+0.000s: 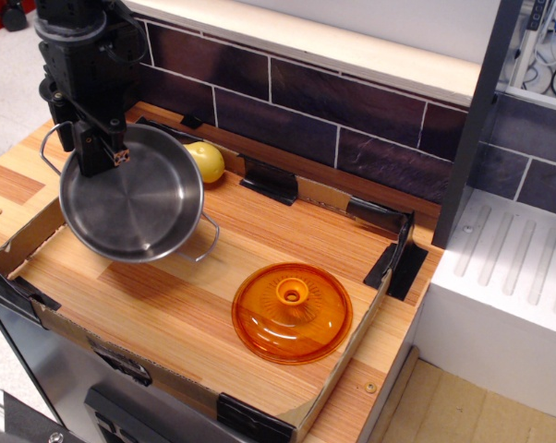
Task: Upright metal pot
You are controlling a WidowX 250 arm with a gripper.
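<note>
The shiny metal pot is at the left of the wooden tray, mouth up and facing the camera, with wire loop handles at its left and lower right. It looks lifted a little above the wood. My black gripper comes down from the top left and is shut on the pot's far-left rim, one finger inside the pot. The orange domed lid lies flat on the wood to the lower right, apart from the pot.
A yellow potato-like object sits behind the pot, partly hidden by its rim. Low cardboard walls with black tape corners ring the wooden surface. A dark tiled back wall stands behind. A white ribbed drainer lies to the right.
</note>
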